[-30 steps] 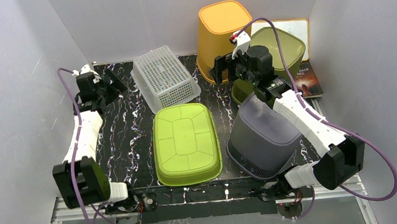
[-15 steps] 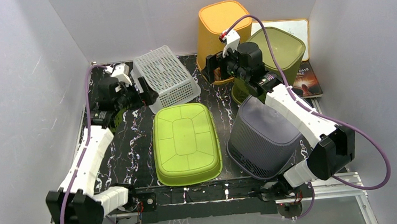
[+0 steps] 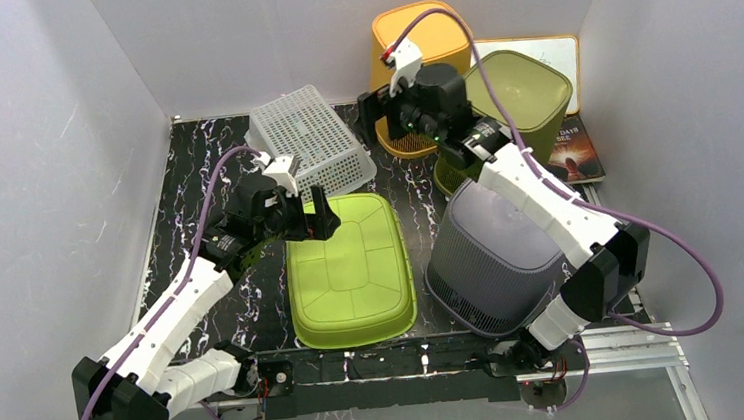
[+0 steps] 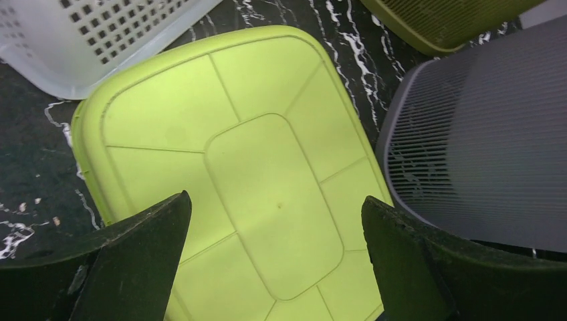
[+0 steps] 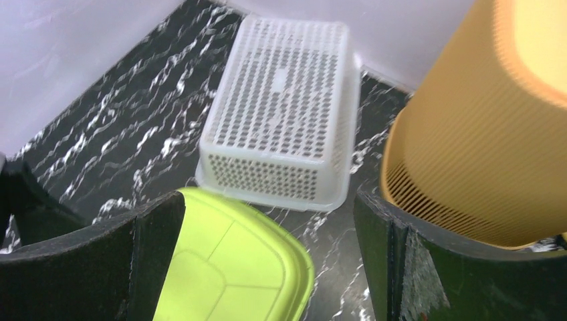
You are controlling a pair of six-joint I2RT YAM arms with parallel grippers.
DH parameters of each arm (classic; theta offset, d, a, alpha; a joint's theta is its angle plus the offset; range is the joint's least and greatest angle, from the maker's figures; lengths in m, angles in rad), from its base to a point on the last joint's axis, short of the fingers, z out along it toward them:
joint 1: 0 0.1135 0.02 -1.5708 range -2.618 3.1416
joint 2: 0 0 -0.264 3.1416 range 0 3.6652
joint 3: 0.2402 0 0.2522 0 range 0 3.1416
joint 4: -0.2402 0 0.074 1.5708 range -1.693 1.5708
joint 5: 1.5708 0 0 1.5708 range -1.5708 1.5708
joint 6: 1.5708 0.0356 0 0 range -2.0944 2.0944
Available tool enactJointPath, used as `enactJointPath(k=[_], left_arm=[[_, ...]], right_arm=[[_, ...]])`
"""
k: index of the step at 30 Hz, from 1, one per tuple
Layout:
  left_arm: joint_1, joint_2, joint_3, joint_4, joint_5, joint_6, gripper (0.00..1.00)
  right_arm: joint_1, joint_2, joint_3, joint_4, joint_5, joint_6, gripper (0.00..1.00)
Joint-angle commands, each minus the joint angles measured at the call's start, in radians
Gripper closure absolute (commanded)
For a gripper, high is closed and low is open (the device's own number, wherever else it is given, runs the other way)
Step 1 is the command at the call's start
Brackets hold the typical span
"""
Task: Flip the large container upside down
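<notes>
White perforated basket (image 3: 308,153), inverted, at the rear of the worktop (image 3: 216,252). Orange bin (image 3: 415,36), inverted, just right of it. Olive bin (image 3: 529,87) behind grey ribbed bin (image 3: 497,260). Book (image 3: 576,149) at right edge.

The left gripper (image 3: 311,221) has swung from the back-left corner to above the green tub (image 3: 351,272); the right gripper (image 3: 386,124) has slid left across the orange bin (image 3: 417,36).

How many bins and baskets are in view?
5: white basket rear, lime tub front, grey basket front right, orange bin rear, olive bin rear right; the right arm may hide more.
</notes>
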Motion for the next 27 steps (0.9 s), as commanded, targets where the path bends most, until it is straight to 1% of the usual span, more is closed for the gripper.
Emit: enactJointPath(k=[1, 7, 9, 11, 15, 18, 24, 27], left_arm=[[-0.007, -0.048, 0.006, -0.028, -0.096, 0.008, 0.02], [-0.006, -0.053, 0.006, -0.052, -0.124, -0.003, 0.01], [-0.007, -0.048, 0.01, -0.057, -0.128, -0.007, 0.02], [-0.006, -0.046, 0.012, -0.057, -0.13, -0.009, 0.02], [-0.006, -0.051, 0.012, -0.045, -0.124, -0.009, 0.02], [-0.007, -0.049, 0.015, -0.048, -0.12, -0.013, 0.02], [-0.007, -0.051, 0.02, -0.058, -0.135, -0.014, 0.02], [-0.007, -0.056, 0.017, -0.055, -0.142, -0.014, 0.02]], right_arm=[[0.069, 0.025, -0.044, -0.033, 0.017, 0.002, 0.02], [0.102, 0.012, -0.109, 0.033, 0.019, 0.037, 0.02], [0.114, 0.004, -0.13, 0.058, 0.055, 0.053, 0.02], [0.134, -0.004, -0.154, 0.085, 0.147, 0.073, 0.02], [0.201, -0.019, -0.206, 0.136, 0.418, 0.133, 0.02], [0.238, -0.03, -0.243, 0.18, 0.537, 0.128, 0.02], [0.241, -0.033, -0.26, 0.193, 0.584, 0.139, 0.02], [0.241, -0.048, -0.273, 0.211, 0.582, 0.139, 0.02]])
